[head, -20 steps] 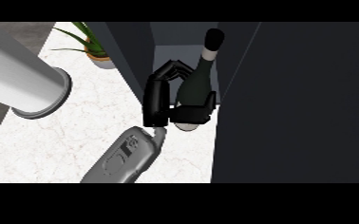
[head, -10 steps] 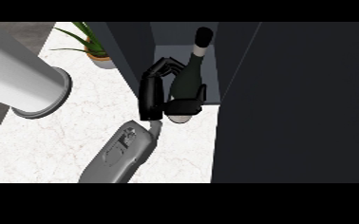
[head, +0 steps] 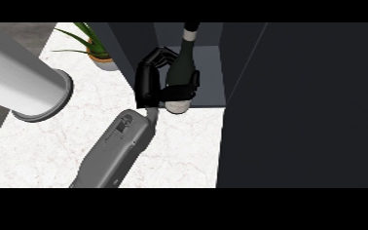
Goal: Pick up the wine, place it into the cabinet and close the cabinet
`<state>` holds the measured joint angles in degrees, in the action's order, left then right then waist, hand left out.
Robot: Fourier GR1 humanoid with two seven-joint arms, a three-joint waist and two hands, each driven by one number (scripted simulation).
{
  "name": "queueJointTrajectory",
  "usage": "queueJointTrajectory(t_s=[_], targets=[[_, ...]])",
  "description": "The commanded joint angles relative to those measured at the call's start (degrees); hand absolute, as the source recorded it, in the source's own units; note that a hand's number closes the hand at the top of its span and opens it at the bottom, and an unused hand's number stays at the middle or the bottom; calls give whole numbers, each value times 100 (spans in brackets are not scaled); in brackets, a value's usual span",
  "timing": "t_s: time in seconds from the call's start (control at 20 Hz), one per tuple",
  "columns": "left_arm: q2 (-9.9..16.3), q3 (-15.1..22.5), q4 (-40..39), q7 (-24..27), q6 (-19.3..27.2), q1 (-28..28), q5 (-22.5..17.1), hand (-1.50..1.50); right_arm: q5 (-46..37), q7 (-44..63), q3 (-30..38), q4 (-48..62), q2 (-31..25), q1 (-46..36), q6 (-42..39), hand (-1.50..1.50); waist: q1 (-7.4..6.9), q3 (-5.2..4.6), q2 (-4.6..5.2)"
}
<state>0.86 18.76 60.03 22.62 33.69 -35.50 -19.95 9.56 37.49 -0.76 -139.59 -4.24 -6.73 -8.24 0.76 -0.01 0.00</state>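
**A:** Where is the wine bottle (head: 181, 73)?

**B:** At the mouth of the open cabinet (head: 208, 78). Its dark body is tilted, the neck with its pale band pointing up and inward over the grey shelf, while the pale base hangs at the shelf's front edge, above the marble counter (head: 43, 146).

**A:** And which hand has it?

**B:** The one black hand (head: 152, 78) in view, on a grey forearm (head: 115, 148) that rises from the lower edge, left of centre. I cannot tell from this view which arm it is. The fingers curl round the bottle's left side and the thumb wraps across the lower body, so it is grasping the bottle. The wrist sits just in front of the shelf edge.

**A:** How much room is there around it?

**B:** Little. The cabinet's dark left wall (head: 126, 44) stands just beside the knuckles. On the right, the opening's inner wall is near the bottle, and beyond it a large dark panel (head: 295, 107), probably the cabinet door, fills that whole side down to the lower edge. The bare shelf runs on behind the bottle.

**A:** Anything else nearby?

**B:** A potted plant (head: 93, 48) stands on the counter just left of the cabinet wall. Further left a wide grey cylinder (head: 28, 85) lies across the counter, well apart from the hand.
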Motion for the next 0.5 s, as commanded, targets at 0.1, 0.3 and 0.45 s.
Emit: queueJointTrajectory(t_s=[0.1, 0.3, 0.45], targets=[[-37, -290, -642, 58, -418, -354, -126, 150, 832, 428, 369, -824, -143, 114, -6, -150, 21, 0, 2], [-84, -449, -1503, 156, -266, -1003, -425, 150, 422, 41, -63, -627, 112, 310, -98, -150, 114, -1, 28], [-85, -581, -1619, 175, -439, -930, -217, 150, 859, -307, 459, -430, -18, 594, -381, -150, 49, 4, 14]])
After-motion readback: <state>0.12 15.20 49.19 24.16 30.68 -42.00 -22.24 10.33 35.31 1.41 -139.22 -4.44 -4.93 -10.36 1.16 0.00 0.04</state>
